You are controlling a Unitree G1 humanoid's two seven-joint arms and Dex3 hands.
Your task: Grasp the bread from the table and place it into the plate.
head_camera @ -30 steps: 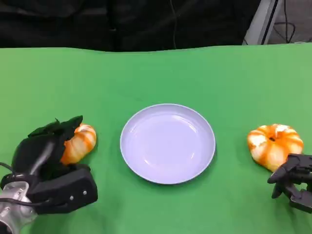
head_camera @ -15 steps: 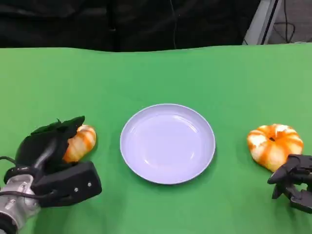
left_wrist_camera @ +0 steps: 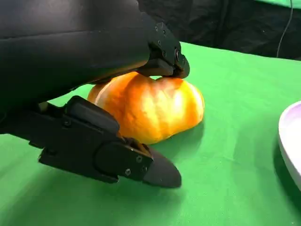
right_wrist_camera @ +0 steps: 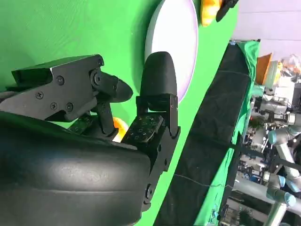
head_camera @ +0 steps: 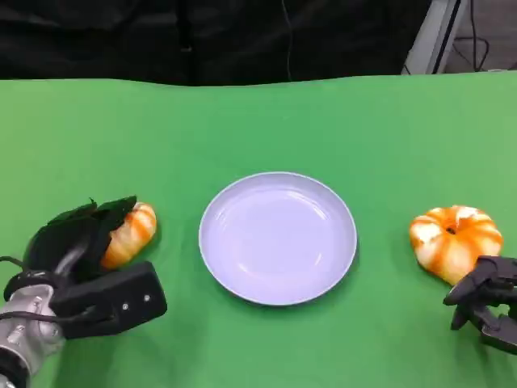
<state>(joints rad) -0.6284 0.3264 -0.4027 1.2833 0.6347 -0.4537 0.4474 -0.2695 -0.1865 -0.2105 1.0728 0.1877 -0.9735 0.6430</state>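
1. Left robot hand point(head_camera: 77, 242) found at roughly 8 o'clock from the plate, low over the green worktop point(head_camera: 266, 121), forearm entering from the near left corner. Fingers spread open around the left bread point(head_camera: 128, 234), thumb part lying along its near side; wrist view confirms upper fingers point(left_wrist_camera: 160, 52) touching the crust and a lower finger point(left_wrist_camera: 117, 160) beneath its near edge. Judged about to clamp on the loaf for lifting; loaf appears not yet clear of the cloth.

2. Right robot hand point(head_camera: 485, 299) noted at about 4 o'clock from the plate, near edge, fingers curled inward with nothing between them. Resting just beside the near edge of the round bread point(head_camera: 456, 241); contact cannot be confirmed. Judged parked while the left side works.

3. Plate point(head_camera: 242, 279) located centrally, nothing on it, well apart from both loaves. Placement between the two breads judged to suit delivery from either side.

4. Left bread sited at 9 o'clock from the plate, round bread at 3 o'clock. Transfer not yet done.
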